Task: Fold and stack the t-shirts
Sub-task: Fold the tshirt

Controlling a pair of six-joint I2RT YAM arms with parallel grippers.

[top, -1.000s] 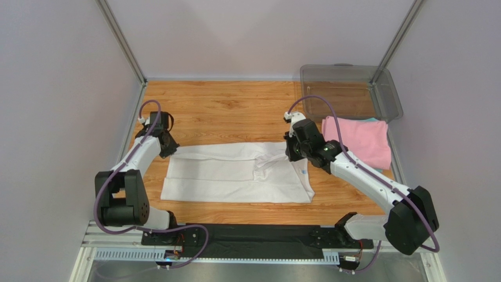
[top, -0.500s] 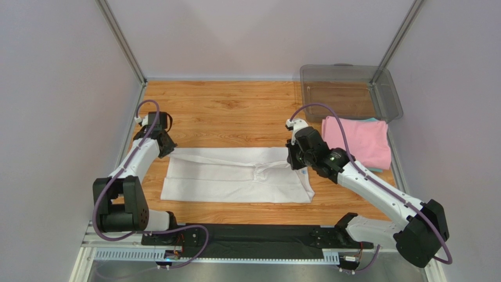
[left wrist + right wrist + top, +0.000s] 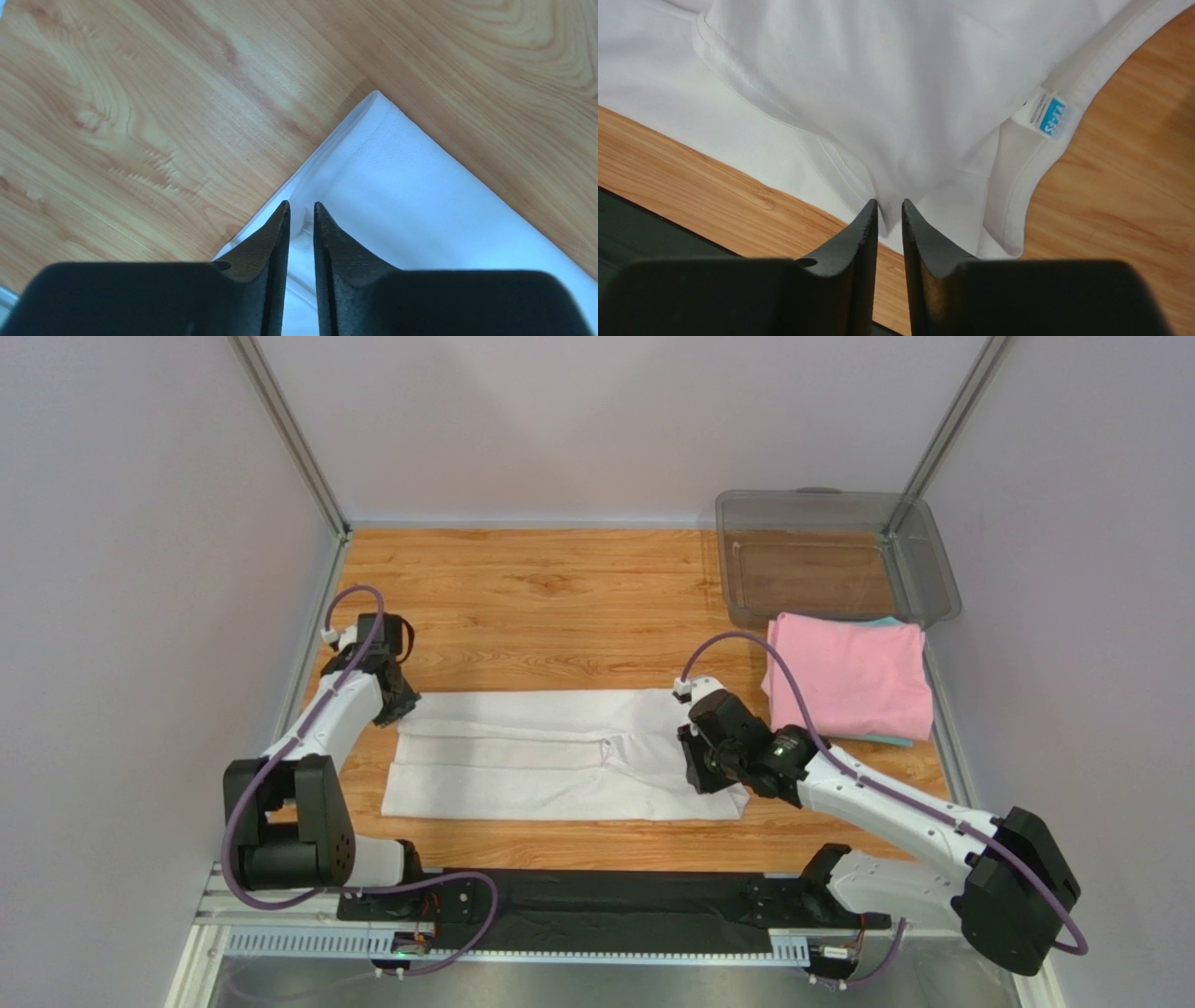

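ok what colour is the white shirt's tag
Light blue with white print. The tag on the white t-shirt shows best in the right wrist view.

The white t-shirt (image 3: pixel 561 770) is soft, matt cotton with stitched hems; the pink t-shirt (image 3: pixel 849 675) looks like the same cloth. The worktop (image 3: pixel 561 602) is smooth grained wood, the bin (image 3: pixel 922 560) clear glossy plastic.

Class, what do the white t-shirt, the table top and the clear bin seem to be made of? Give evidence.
The white t-shirt: soft knit cloth, likely cotton, matte; stitched hems and creases.
The table top: wood or wood-look laminate, smooth; grain and knots.
The clear bin: probably hard plastic, clear; the grain shows through its walls.
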